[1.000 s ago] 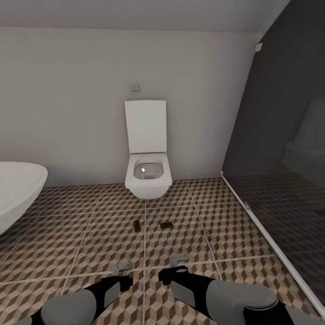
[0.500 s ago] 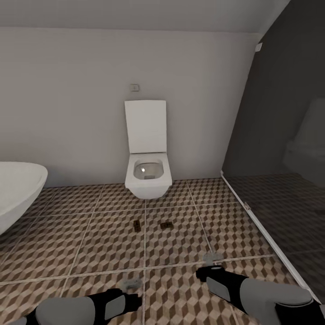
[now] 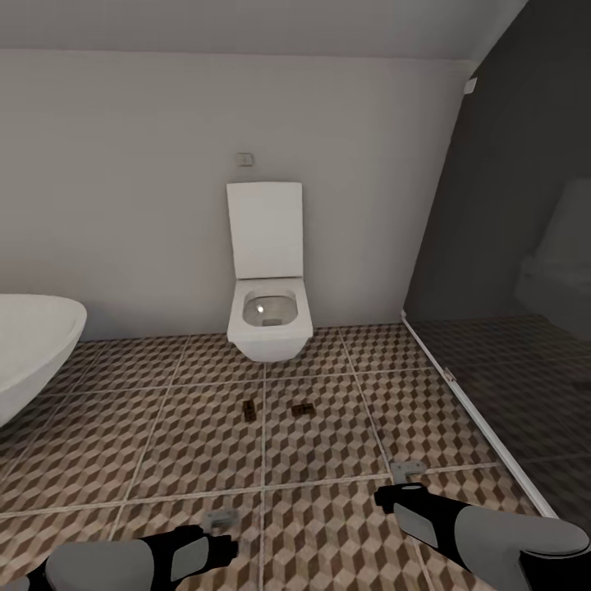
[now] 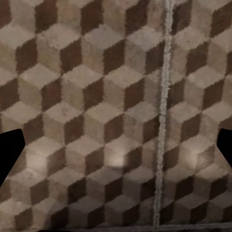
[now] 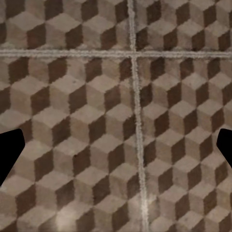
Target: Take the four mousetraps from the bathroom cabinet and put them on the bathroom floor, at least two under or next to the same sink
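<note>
Two mousetraps lie on the bathroom floor [image 3: 345, 443] in front of the toilet: one [image 3: 249, 410] lying lengthwise, the other [image 3: 302, 408] crosswise, a short gap between them. My left gripper [image 3: 222, 519] hangs low over the tiles, nearer to me than the traps. My right gripper [image 3: 408, 472] hovers further right, near a grout line. Both are open and empty. In each wrist view the dark fingertips [image 4: 9, 152] [image 5: 9, 154] stand wide apart, with cube-patterned tile between them. The cabinet and the sink are out of view.
A white wall-hung toilet [image 3: 269, 316] with its lid up stands against the far wall. The rim of a white oval bathtub [image 3: 33, 349] juts in at the left. A dark glass shower screen [image 3: 501, 328] on a pale floor rail closes the right side.
My right gripper has swung to the right, away from the centre. My left gripper has dropped back toward the near edge of the view. The two traps have not moved.
</note>
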